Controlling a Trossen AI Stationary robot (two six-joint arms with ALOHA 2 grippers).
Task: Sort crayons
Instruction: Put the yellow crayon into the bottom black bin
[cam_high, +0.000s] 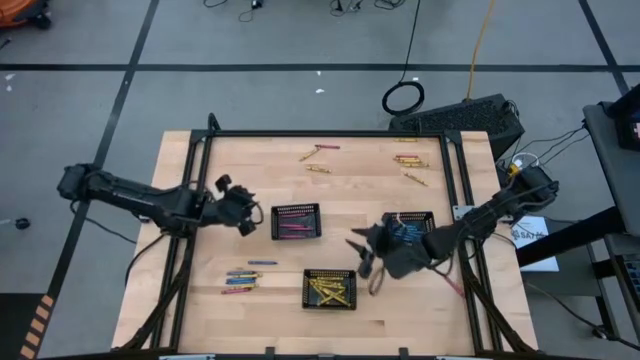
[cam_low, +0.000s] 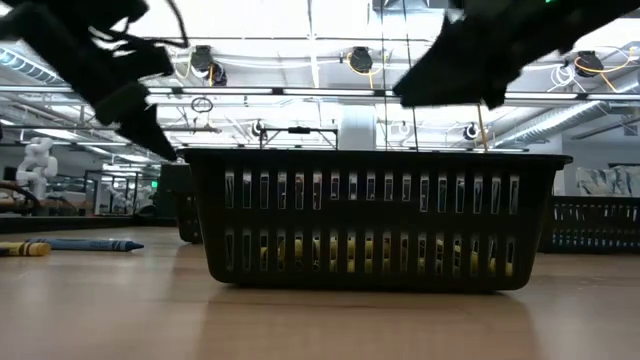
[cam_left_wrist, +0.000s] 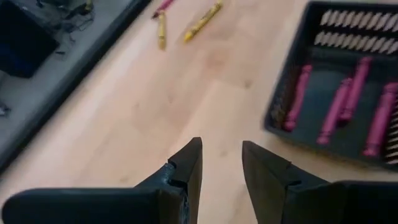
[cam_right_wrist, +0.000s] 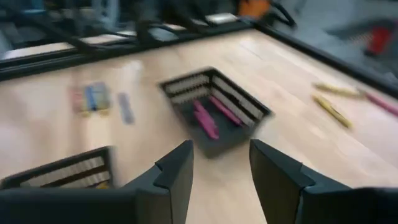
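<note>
- High view: three black mesh trays sit mid-table, each partly filled — the pink tray (cam_high: 296, 221) at centre, the yellow tray (cam_high: 330, 288) nearer the front edge, the blue tray (cam_high: 409, 226) to the right, partly under the right arm.
- Sorting looks partway done. Pink crayons (cam_high: 293, 228) lie in the centre tray, yellow crayons (cam_high: 329, 291) in the front tray, blue ones in the third.
- Left to do, by this reading: a loose mixed cluster (cam_high: 243, 279) of blue and yellow sticks at front left, a small group (cam_high: 318, 154) of pink and yellow at the far edge, and another scatter (cam_high: 409, 163) at the far right.
- Left gripper (cam_high: 246, 213) hovers just beside the pink tray; its wrist view shows the fingers (cam_left_wrist: 186, 168) parted and empty over bare wood.
- Right gripper (cam_high: 362, 243) hangs between the pink and blue trays; its wrist view shows the jaws apart, nothing between them.
- Front-left crayons lie flat with long axes roughly across the table, left to right, stacked near-parallel. The far-edge sticks lie at mixed slants.
- Left wrist view: pink crayons (cam_left_wrist: 345, 106) in their tray lie nearly parallel to one another.
- Low view: one blue crayon (cam_low: 85, 243) lies flat on the table beside the yellow tray (cam_low: 366, 218), tip toward it.
</note>
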